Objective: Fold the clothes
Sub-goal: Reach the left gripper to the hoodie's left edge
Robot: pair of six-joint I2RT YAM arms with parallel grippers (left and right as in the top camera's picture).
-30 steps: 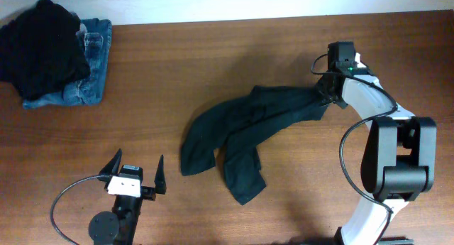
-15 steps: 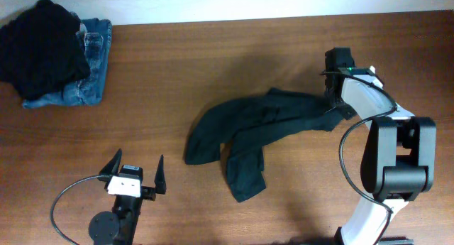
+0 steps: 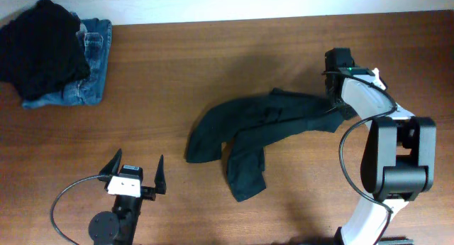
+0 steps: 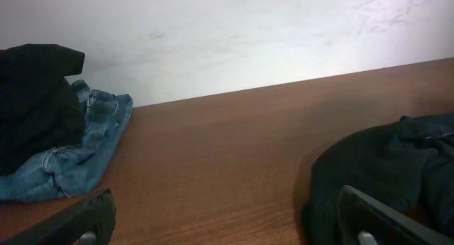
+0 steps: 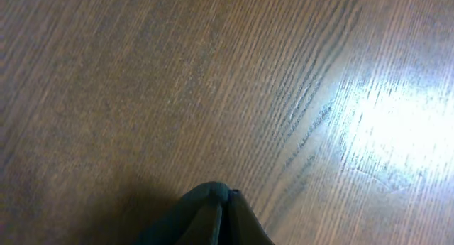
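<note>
L gripper (image 3: 139,162): near edge, left part, jaws wide apart, aimed at far edge. R gripper (image 3: 332,106): toward right edge, jaws pinched on shirt (image 3: 248,131) end.

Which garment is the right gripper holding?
The dark green T-shirt, its end pinched in the right gripper; the black garment and blue denim jeans lie apart.

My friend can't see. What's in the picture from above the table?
Seen from above, the right gripper pinches one end of a crumpled dark T-shirt lying on a brown wooden table. The left gripper stands open near the front edge, and blue jeans under a black garment sit in the far left corner.
</note>
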